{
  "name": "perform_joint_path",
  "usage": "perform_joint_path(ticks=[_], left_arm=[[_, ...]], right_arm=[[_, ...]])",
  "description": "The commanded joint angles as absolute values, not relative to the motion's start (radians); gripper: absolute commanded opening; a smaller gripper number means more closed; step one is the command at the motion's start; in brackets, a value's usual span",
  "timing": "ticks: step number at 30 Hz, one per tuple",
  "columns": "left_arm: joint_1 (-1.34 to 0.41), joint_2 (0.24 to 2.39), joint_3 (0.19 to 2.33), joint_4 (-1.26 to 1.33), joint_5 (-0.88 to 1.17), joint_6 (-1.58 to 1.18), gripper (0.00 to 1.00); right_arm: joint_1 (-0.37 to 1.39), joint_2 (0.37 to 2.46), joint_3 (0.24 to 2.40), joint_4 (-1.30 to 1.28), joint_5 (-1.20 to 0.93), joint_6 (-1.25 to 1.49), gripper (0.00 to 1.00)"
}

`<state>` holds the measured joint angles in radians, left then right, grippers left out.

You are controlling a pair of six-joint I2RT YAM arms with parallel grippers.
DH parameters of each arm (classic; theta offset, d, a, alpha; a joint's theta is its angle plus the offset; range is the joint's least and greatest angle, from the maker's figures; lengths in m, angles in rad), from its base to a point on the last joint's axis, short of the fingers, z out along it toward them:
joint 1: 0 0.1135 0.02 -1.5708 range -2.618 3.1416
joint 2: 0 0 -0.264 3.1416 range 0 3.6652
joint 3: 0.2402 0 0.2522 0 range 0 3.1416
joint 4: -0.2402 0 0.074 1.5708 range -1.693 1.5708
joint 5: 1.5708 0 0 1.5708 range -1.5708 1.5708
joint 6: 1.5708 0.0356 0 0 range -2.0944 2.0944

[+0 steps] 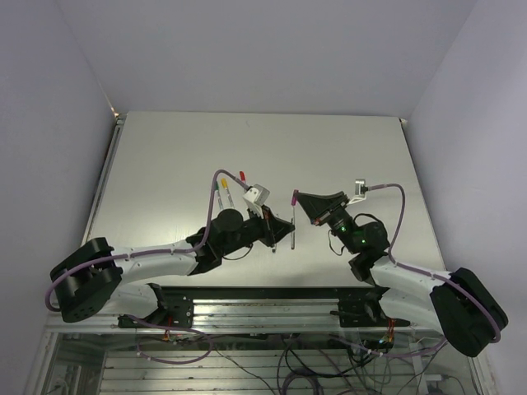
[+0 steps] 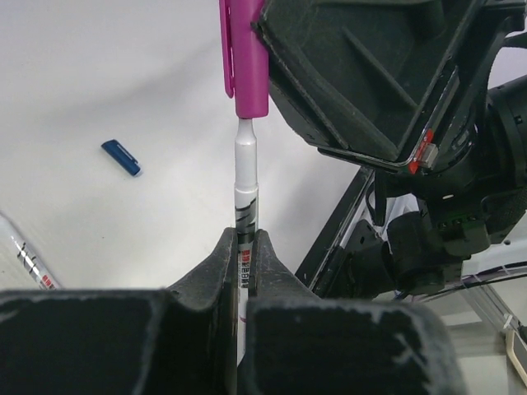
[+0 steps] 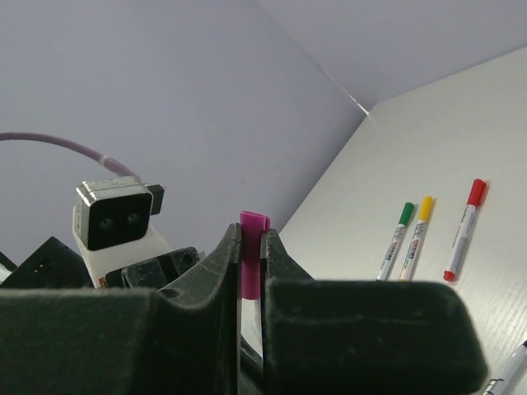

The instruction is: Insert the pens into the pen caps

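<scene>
**Above mid-table: purple cap over pen tip, not fully home**

Between the two arms, found purple pen [image 2: 245,177] pinched at its barrel by left gripper [image 2: 244,247], jaws pressed tight on it. Found purple cap [image 2: 247,58] nipped likewise by right gripper [image 3: 250,247], dead ahead along the pen's long axis, mouth over the tip. Noted white neck exposed below cap: judged not seated; calls for a straight push along that axis. Noted blue cap [image 2: 121,157] loose on table [image 2: 99,66]; green pen [image 3: 395,241], yellow pen [image 3: 414,239] and red pen [image 3: 464,230] lying capped. Could not read barrel print.
</scene>
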<state>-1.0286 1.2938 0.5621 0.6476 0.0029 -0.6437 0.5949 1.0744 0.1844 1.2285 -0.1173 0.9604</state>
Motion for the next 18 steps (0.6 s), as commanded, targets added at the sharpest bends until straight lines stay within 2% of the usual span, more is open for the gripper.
perform_joint_path(ticks=[1,9,18], left_arm=[[-1.014,1.214,0.574,0.738,-0.085,-0.618,0.07],[-1.014,1.167,0.56,0.693,-0.121,-0.597,0.07],[-1.01,1.203,0.58,0.711,-0.137,-0.588,0.07]], right_arm=[[0.615,1.063,0.168,1.122,-0.159,0.888,0.0],[0.618,0.966,0.259,0.881,-0.153,0.751,0.0],[0.626,0.989,0.263,0.863,-0.205,0.769,0.0]])
